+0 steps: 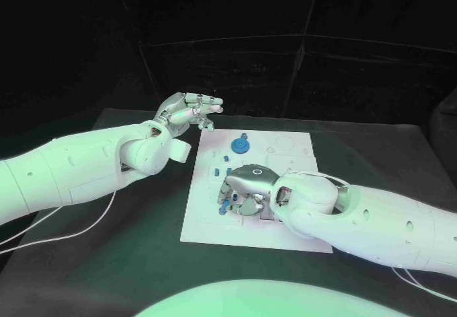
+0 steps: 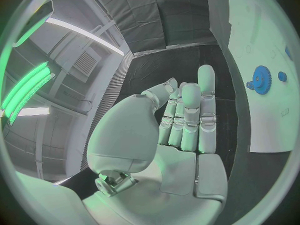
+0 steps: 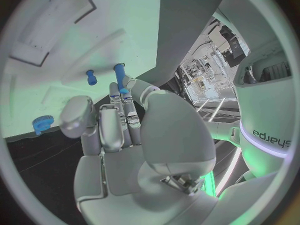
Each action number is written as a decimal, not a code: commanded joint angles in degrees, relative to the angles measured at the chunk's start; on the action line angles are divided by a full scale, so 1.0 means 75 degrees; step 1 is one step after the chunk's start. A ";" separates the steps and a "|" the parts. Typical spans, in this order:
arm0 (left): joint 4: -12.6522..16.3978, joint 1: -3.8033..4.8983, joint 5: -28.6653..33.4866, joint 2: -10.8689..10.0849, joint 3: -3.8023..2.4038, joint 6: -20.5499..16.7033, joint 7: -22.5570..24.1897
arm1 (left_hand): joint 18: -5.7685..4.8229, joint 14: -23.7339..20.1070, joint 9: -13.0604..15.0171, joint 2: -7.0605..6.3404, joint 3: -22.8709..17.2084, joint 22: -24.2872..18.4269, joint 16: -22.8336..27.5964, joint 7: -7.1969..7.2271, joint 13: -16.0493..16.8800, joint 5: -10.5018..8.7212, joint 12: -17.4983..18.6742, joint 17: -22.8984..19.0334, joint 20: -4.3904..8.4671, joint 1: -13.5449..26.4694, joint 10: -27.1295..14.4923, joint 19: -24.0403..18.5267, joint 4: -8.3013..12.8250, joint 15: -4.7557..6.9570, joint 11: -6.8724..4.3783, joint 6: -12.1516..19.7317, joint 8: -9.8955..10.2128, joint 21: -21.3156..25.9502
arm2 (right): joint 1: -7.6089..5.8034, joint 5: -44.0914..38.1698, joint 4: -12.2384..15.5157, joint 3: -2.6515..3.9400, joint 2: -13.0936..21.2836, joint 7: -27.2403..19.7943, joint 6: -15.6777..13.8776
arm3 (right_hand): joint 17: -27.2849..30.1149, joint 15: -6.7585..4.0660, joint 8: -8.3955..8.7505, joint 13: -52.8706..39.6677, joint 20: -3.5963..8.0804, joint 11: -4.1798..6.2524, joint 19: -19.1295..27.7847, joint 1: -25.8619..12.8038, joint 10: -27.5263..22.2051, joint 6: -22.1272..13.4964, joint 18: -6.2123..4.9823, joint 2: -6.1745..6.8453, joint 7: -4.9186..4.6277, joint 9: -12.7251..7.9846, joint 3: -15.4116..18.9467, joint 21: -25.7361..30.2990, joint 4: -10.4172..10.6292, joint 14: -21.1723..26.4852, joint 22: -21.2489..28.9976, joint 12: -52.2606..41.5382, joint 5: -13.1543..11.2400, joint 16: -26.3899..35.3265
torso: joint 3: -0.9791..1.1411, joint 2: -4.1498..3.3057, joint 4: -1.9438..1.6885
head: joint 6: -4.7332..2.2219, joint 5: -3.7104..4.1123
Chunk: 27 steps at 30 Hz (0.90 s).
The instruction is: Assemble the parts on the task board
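Starting at the left, we see the left hand (image 1: pixel 191 110) raised just off the task board's (image 1: pixel 290 231) far left corner; its wrist view shows the fingers (image 2: pixel 187 117) straight, close together and holding nothing, so we judge it is waiting. From that view a blue gear (image 2: pixel 260 78) and a small blue knob (image 2: pixel 282 76) also show on the board near its far edge.

Moving right, the head view has the gear (image 1: pixel 241 143) standing near the far edge and small blue parts (image 1: pixel 226 159) along the left side. The right hand (image 1: pixel 249 191) hovers over the middle of the board, fingers slanted down above those parts. We judge a peg pick-up or seating is in hand.

The right wrist view adds what the head view hides: the fingertips (image 3: pixel 123 96) touch a long blue peg (image 3: pixel 119 74), with a shorter blue peg (image 3: pixel 91 77) just beside it. We cannot tell whether the peg is truly pinched. Next, the move calls for a firm pinch and keeping the peg upright.
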<state>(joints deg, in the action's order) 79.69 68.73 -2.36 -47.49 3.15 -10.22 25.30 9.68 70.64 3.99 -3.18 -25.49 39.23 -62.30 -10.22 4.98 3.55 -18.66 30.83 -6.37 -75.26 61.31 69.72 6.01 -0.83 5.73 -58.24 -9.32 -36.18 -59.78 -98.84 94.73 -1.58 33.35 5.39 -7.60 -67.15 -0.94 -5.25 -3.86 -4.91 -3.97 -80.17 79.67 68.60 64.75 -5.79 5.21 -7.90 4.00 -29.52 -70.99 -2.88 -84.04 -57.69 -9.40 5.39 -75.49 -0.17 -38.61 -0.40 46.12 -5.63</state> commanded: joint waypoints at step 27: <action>0.0038 0.0012 0.0024 -0.0028 -0.0007 0.0099 0.0014 | 0.0099 -0.0039 -0.0002 0.0000 0.0014 -0.0011 0.0025 -0.0008 0.0007 0.0049 -0.0034 -0.0005 -0.0005 -0.0010 -0.0058 -0.0043 0.0026 -0.0004 0.0019 0.0038 -0.0041 0.0050 | 0.0079 -0.0359 -0.0079 -0.0025 -0.0181 0.0085 -0.0145 | 0.0109 0.0082 0.0241 0.0016 -0.0080 -0.0105 0.0082 -0.0519 -0.0386 -0.0989 -0.0064 0.0435 -0.0086 -0.0056 0.0317 0.0096 0.0145 -0.0231 0.0141 0.0349 0.0215 0.0051 | -0.0004 0.0003 0.0003 | 0.0019 -0.0039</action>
<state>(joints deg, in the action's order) 79.87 68.73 -2.36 -47.68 3.15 -10.13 25.23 9.68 70.64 3.99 -3.18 -25.49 39.22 -62.30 -10.22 4.97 3.55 -18.66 30.84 -6.37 -75.26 61.31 69.72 6.01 -0.83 5.73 -58.25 -9.32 -36.18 -59.12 -101.58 94.10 -1.76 32.07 6.21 -7.34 -66.38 -0.39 -3.58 -3.71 -5.32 -4.70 -79.76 76.29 66.00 57.65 -5.78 8.58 -8.56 3.55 -27.44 -70.54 -1.74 -83.94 -56.68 -6.99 6.71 -75.49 -0.23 -38.56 -0.36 46.29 -5.94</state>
